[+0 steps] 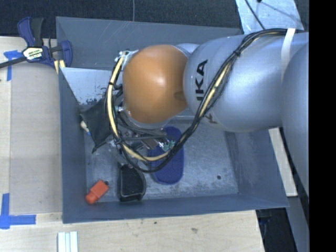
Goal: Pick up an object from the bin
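Jaws hidden under the orange-domed wrist point(155, 83), state cannot be told; best to centre squarely over the flat blue oval pad point(171, 171), clear of the small orange plastic block point(97, 191).

Matt grey metal in the bin point(71, 161), floor dulled, scratched and speckled with dark grit. Smooth, glossy orange plastic on the cover point(155, 83), with a soft highlight. Smooth satin silver shell on the arm point(252, 83). Rubbery yellow and black sheathing on the cables point(111, 104). Matt, soft-looking blue on the pad point(170, 169). Shiny black plastic on the case point(131, 185); dull orange plastic on the block point(96, 191).
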